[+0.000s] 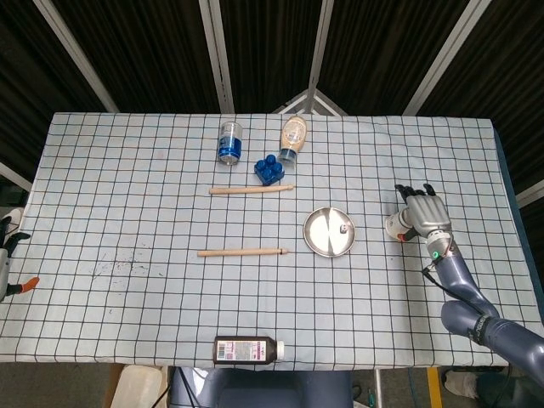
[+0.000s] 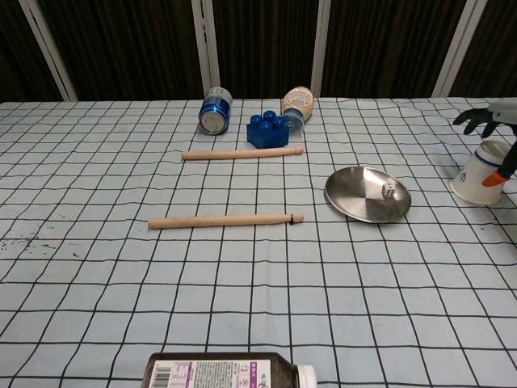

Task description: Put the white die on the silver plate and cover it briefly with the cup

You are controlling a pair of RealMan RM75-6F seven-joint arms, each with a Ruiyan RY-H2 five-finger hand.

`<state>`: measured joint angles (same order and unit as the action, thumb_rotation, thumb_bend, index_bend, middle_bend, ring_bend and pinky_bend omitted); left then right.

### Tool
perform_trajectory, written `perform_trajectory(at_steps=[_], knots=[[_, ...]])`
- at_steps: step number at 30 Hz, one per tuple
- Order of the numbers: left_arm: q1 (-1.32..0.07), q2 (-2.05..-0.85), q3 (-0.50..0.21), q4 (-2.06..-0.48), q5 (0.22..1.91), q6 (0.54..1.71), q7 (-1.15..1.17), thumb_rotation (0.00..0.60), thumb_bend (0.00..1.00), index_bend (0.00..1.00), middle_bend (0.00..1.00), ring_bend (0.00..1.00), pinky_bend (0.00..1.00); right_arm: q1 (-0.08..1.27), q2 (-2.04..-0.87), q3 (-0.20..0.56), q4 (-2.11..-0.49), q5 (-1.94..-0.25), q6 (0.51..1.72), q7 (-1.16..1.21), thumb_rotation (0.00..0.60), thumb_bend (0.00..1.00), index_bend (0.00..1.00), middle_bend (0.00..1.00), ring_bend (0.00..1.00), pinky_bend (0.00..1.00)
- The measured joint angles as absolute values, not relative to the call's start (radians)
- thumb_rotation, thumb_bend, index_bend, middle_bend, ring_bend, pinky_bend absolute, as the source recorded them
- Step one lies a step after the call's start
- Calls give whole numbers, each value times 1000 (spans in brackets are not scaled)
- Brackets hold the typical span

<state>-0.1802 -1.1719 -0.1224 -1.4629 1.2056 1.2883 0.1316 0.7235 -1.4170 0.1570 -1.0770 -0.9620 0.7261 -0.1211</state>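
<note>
A table (image 1: 127,195) draped in a white cloth with a black grid carries everything. Toward the far edge lie a blue can (image 1: 229,141) on its side, a blue toy brick (image 1: 269,169) and a tipped squeeze bottle (image 1: 293,137). Two wooden sticks (image 1: 252,190) (image 1: 242,252) lie nearer the middle. The silver plate (image 1: 324,239) sits right of centre, an upturned cup (image 2: 477,172) near the right edge, and a brown bottle (image 1: 248,349) along the near edge.

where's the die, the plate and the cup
die (image 2: 388,191), chest view, on its pale face.
plate (image 2: 349,198), chest view, on the bare left part of its dish.
cup (image 2: 474,179), chest view, on its white side wall.
</note>
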Motion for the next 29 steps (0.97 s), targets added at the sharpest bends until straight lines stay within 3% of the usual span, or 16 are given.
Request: perform_trajectory(at_steps=[6,10,16,20,26,29], knots=[[-184,-1173,-122,-1461,1206,1281,130,600,217,252,0,0,63,708,-1341,154,-1185,-959,742,-147,600,2,0,88,127,0],[-186,-1172,-121,-1463,1215,1279,120,600,218,250,0,0,63,676,-1272,146,-1317,-970,815,-182,600,1,0,88,127,0],[-182,-1164,-120,-1468,1227,1286,98,600,217,227,0,0,63,573,-1198,119,-1482,-1028,1035,-207,600,2,17,88,138,0],[-174,-1153,-116,-1478,1244,1298,74,600,218,218,0,0,63,451,-1184,80,-1548,-1119,1249,-178,600,2,27,88,142,0],[-164,-1137,-101,-1495,1287,1320,47,600,218,216,0,0,63,254,-1221,0,-1516,-1282,1509,-72,600,2,46,88,143,0],[-164,-1137,-100,-1492,1289,1319,45,600,218,217,0,0,63,198,-1252,-21,-1450,-1325,1568,-20,600,2,57,88,143,0]])
